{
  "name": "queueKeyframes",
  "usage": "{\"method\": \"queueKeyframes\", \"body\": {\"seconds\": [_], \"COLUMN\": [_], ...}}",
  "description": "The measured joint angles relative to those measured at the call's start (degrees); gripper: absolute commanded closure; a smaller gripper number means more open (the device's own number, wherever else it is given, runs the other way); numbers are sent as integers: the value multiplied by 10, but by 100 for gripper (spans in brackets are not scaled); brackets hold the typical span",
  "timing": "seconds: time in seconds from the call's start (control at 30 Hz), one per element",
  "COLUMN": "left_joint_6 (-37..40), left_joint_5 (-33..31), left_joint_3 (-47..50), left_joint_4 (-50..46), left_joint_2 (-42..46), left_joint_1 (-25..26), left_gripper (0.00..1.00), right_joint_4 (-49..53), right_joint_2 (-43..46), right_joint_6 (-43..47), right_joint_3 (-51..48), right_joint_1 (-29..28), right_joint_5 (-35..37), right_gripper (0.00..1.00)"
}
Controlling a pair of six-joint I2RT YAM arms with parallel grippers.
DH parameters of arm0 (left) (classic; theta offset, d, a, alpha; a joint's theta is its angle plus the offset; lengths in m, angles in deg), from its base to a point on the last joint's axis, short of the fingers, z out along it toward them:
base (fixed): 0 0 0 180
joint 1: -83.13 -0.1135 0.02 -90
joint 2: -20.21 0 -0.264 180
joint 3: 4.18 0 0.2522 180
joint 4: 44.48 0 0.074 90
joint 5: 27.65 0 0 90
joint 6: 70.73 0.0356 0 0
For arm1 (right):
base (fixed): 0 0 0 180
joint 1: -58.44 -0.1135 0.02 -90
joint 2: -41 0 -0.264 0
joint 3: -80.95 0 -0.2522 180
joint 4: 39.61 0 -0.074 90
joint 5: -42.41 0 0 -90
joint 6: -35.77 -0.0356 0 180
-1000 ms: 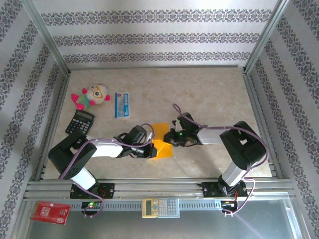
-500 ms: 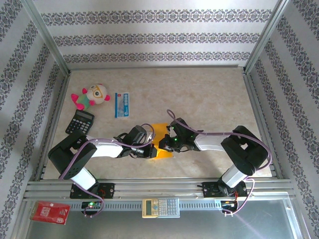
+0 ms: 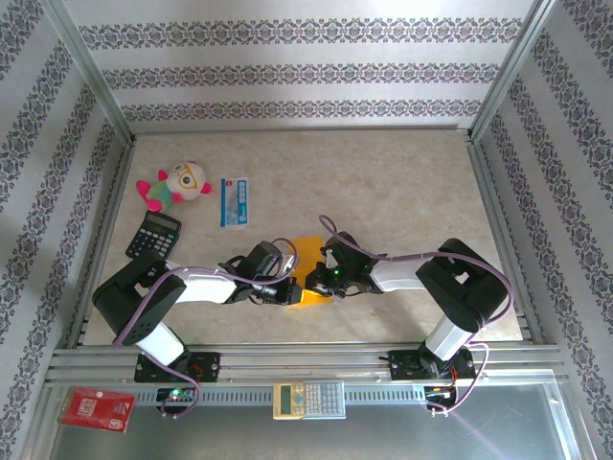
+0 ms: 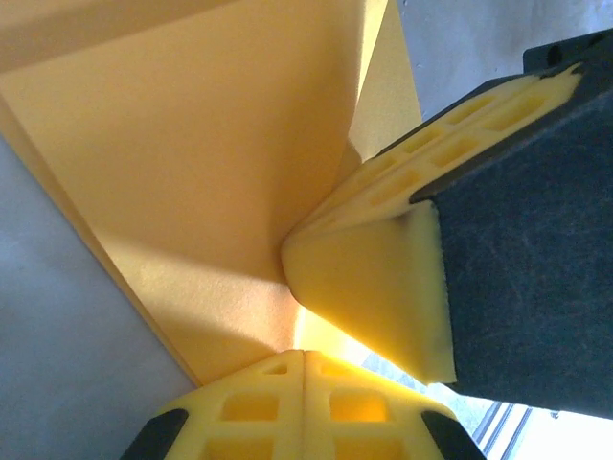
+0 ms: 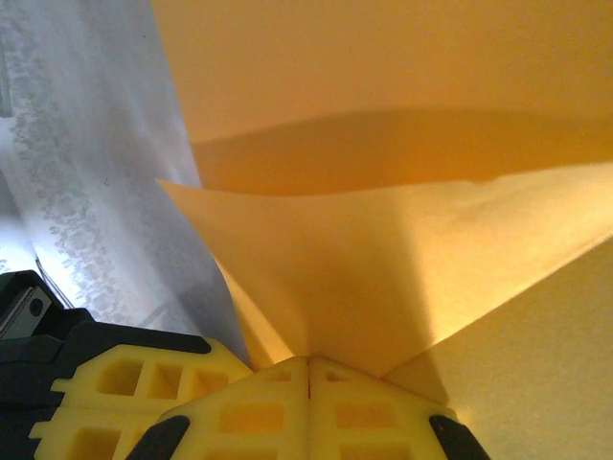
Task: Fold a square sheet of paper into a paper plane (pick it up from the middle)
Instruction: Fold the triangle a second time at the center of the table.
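Both arms stretch low over the bench [image 3: 402,182]. They bend in toward each other and meet in the middle, near the front. The left fingers [image 4: 305,410] are squeezed tight on the folded orange sheet of paper [image 3: 308,248]. The right fingers [image 5: 308,407] pinch it too, just beside them.

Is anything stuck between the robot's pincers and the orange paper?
No, nothing visible is in the way. The left pincer and the right pincer are each shut right on the square sheet of paper, which is partly folded. The calculator, plush toy and packet lie well off to the left.
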Motion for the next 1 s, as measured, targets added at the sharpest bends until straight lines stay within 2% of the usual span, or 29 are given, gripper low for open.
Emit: {"method": "queueKeyframes", "body": {"seconds": [1.0], "left_joint_6": [32], "left_joint_5": [2], "left_joint_3": [-17], "left_joint_4": [-19], "left_joint_2": [-9], "left_joint_1": [0], "left_gripper": [100], "right_joint_4": [31], "right_joint_2": [-31], "right_joint_6": [69], "right_joint_3": [25], "right_joint_1": [142], "right_joint_5": [-83], "right_gripper": [96]}}
